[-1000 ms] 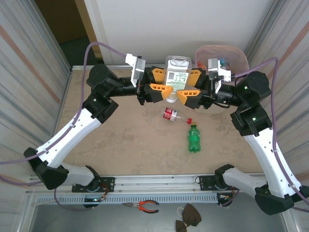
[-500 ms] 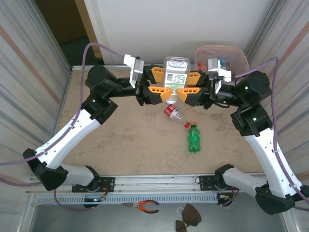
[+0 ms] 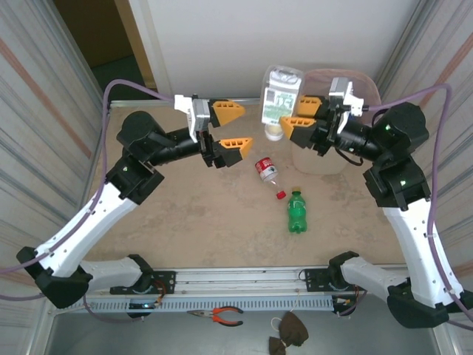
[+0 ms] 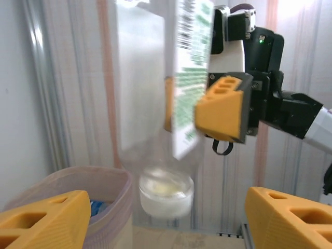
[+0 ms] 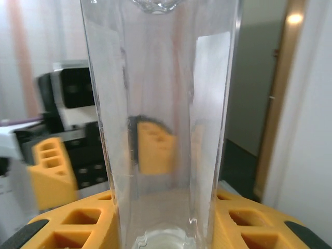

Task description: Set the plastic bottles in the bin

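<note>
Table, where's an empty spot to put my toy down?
Free: the bare beige tabletop between the white left arm and the green plastic bottle. Crowded: the middle, where a red-labelled clear bottle and small red cap lie beside it.

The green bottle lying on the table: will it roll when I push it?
Likely: the green bottle lies on its side and looks round, so a sideways push should roll it. It seems thin plastic, probably light, so it may skid on the smooth table and dent if squeezed.
</note>
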